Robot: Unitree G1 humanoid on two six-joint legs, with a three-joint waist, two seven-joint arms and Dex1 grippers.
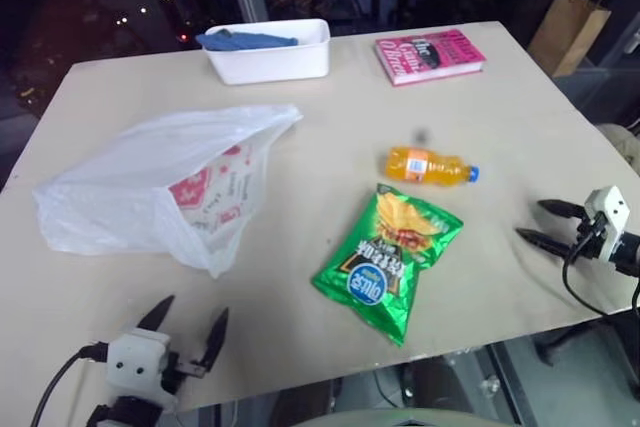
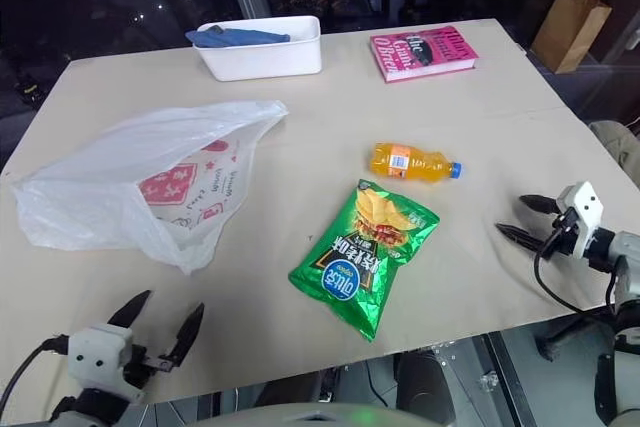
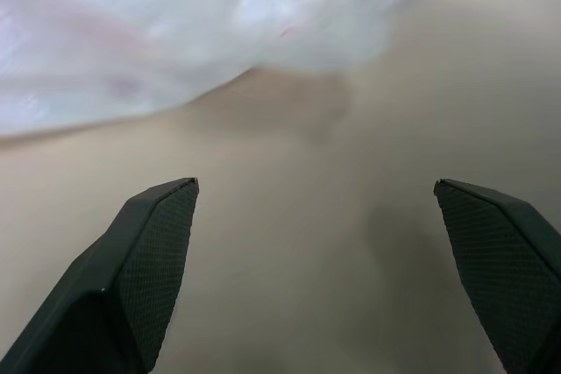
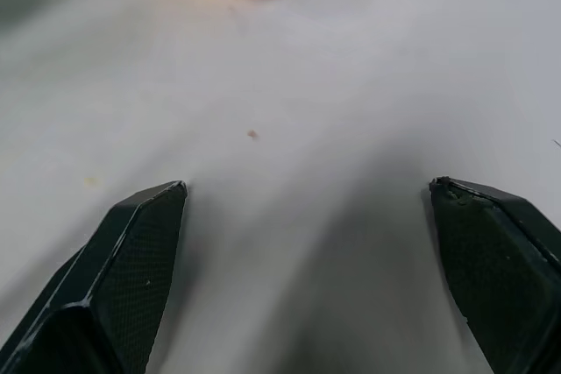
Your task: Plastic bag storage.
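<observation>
lying crumpled near the table's left edge: plastic bag, long axis running from left edge toward far-middle. white tub at far edge holding blue cloth. left gripper and right gripper both spread, empty.

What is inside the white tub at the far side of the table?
A folded blue cloth lies in the tub, its top showing above the rim. Whatever may be beneath it is hidden by the cloth and the tub's walls.
</observation>
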